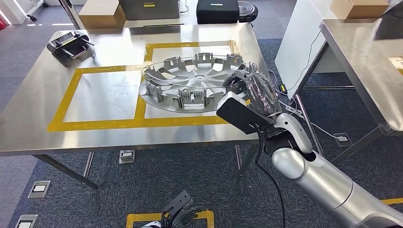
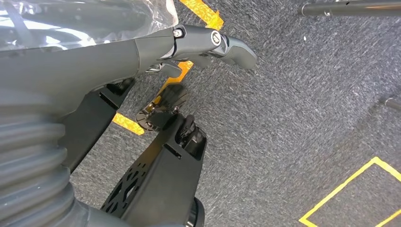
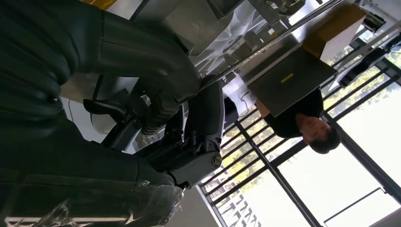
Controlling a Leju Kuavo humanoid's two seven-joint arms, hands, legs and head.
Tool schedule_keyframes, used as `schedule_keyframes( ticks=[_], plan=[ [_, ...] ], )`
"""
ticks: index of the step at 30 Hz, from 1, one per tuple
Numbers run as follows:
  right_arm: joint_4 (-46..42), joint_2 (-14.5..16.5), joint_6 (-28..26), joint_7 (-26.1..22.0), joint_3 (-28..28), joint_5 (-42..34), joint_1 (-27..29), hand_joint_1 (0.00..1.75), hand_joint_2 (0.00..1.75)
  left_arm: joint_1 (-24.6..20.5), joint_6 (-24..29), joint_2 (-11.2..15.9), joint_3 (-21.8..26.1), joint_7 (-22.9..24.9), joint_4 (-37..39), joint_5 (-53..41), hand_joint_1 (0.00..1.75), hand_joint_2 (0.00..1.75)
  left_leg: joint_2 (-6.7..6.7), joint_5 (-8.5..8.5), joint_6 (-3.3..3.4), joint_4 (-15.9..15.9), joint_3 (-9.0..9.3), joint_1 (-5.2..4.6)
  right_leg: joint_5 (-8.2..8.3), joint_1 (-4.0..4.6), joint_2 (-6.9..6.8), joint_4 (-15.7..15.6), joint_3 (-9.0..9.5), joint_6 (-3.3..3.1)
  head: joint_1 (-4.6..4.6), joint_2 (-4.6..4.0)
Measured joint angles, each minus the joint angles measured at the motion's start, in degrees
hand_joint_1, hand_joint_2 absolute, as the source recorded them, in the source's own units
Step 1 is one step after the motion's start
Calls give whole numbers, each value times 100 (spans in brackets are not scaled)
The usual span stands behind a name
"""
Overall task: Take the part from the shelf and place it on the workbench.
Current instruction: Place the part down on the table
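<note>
Clearly the step in hand is setting the part (image 1: 195,83), a silver wheel cover with clips round its rim, down inside the yellow tape outline (image 1: 71,90) on the workbench (image 1: 33,133). It lies over the right-hand taped box, its far edge looking slightly raised, so I judge it best to lower that edge flat before letting go, then draw the fingers straight out toward four o'clock so no clip catches. The right hand (image 1: 247,90) reaches in from five o'clock, forearm angled up from the lower right, wrist cocked over the table edge, fingers clasped on the cover's rim at three o'clock. The left hand (image 1: 178,211) hangs low over the carpet, fingers loose and holding nothing.
</note>
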Motion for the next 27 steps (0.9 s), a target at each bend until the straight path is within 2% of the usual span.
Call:
schedule_keyframes(
  ticks=[4, 6, 7, 9, 10, 11, 12, 14, 15, 16, 17, 19, 23, 27],
  plan=[
    [43, 8, -2, -2, 23, -2, -27, 175, 175, -5, -23, 3, -3, 2, 0, -20, 0, 175, 6, 14, 109, -10, -6, -12, 20, -25, 1, -54, 23, 93, 0, 0],
    [51, 7, -3, -2, 27, -7, -55, 175, 175, -15, -27, 1, -4, 2, 0, -28, 0, 175, 21, 65, 183, -105, 45, 12, -58, -18, -15, 75, -39, 123, 28, 0],
    [55, 5, -4, -2, 28, -12, -66, 175, 175, -21, -29, -2, -4, 1, 0, -30, 0, 175, 29, 82, 210, -141, 72, 26, -168, -12, -23, 312, -160, 126, 55, 0],
    [68, 5, -7, -2, 37, -21, -71, 175, 175, -24, -33, -7, -6, 1, 0, -32, 0, 175, 33, 70, 233, -147, 95, 19, -425, 1, -29, 1025, -546, 130, 102, 0],
    [78, 5, -7, -2, 43, -21, -64, 175, 175, -21, -35, -10, -8, 1, 0, -32, 0, 175, 29, 53, 237, -144, 113, 17, -471, 2, -30, 1310, -722, 134, 117, 0],
    [89, 5, -6, -1, 51, -24, -58, 175, 175, -18, -36, -11, -10, 2, 0, -32, 0, 175, 21, 28, 233, -139, 138, 19, -410, 1, -30, 1417, -819, 135, 127, 0],
    [98, 5, -4, -1, 60, -27, -54, 175, 175, -17, -37, -12, -12, 1, -1, -33, 0, 175, 10, -5, 218, -131, 173, 22, -240, 1, -30, 1312, -816, 131, 136, 0],
    [113, 3, 1, 0, 73, -32, -51, 175, 175, -15, -37, -15, -15, 0, -1, -46, 0, 175, -12, -101, 161, -106, 251, 34, 213, 4, -22, 681, -601, 109, 158, -1],
    [120, 1, 2, 1, 79, -32, -49, 175, 175, -17, -37, -18, -15, -1, -1, -55, 0, 175, -19, -148, 120, -82, 269, 33, 347, 17, -12, 401, -488, 88, 169, -1],
    [127, -1, 3, 1, 85, -32, -46, 175, 175, -16, -38, -21, -15, -4, -1, -66, 0, 175, -23, -181, 81, -64, 269, 31, 373, 32, -5, 214, -408, 52, 177, -1],
    [133, -2, 4, 1, 91, -33, -41, 175, 175, -12, -39, -23, -16, -7, -1, -73, 0, 175, -25, -210, 50, -52, 257, 27, 315, 43, 3, 154, -380, 16, 175, -1],
    [142, -7, 8, 6, 102, -33, -26, 175, 175, 0, -41, -23, -22, -8, -1, -78, 0, 175, -26, -221, 28, -56, 234, 21, 249, 48, 9, 95, -363, -36, 151, -1],
    [177, -20, 15, 18, 147, -34, 37, 175, 175, 8, -37, -12, -29, -3, 2, -78, 0, 175, -23, -145, -5, -93, 226, 19, 232, 40, 38, 74, -390, -70, 79, 0],
    [233, -38, 13, 22, 177, -33, 88, 175, 175, 15, -37, -12, -32, -3, 2, -78, 0, 175, -19, -112, -45, -103, 227, 21, 219, 47, 52, 71, -398, -114, 47, 0]
  ],
)
